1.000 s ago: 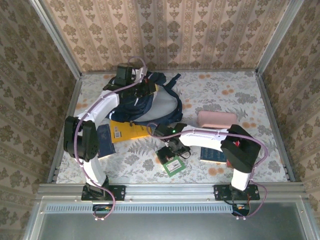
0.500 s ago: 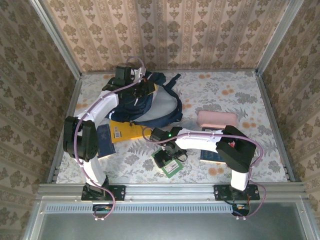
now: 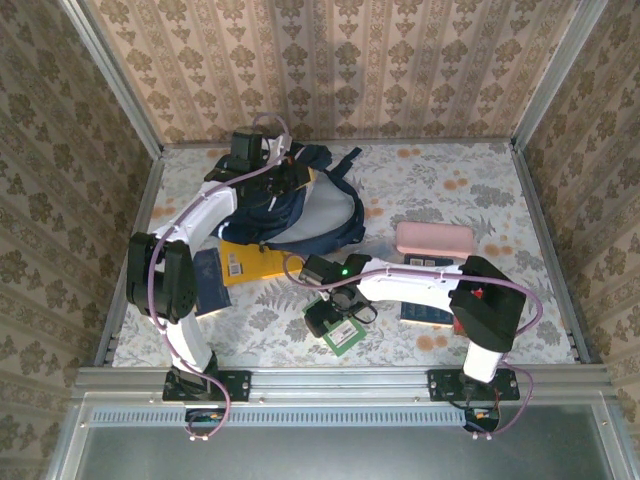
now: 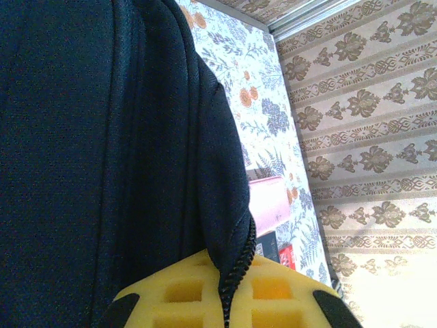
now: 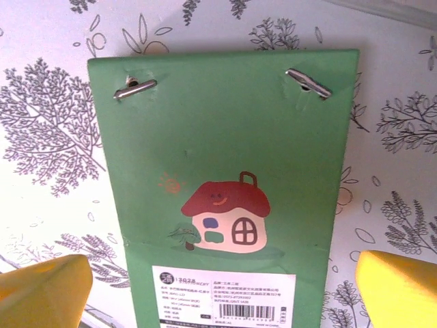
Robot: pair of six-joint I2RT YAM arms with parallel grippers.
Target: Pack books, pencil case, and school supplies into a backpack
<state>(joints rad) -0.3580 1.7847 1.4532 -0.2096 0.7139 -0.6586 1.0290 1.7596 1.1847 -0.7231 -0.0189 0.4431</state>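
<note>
R jaws, wide open, have shifted over green book (image 5: 225, 150); grab looks next. L jaws shut on backpack (image 4: 102, 137) rim, beyond book.

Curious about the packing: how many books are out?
4: yellow book by the backpack, navy book far left, green book in front, another navy book right. More may be hidden.

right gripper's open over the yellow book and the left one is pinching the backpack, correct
One thing is off: the book under the open right gripper is the green book, not a yellow one, as the right wrist view shows. The rest holds: the left gripper is pinching the backpack.
</note>
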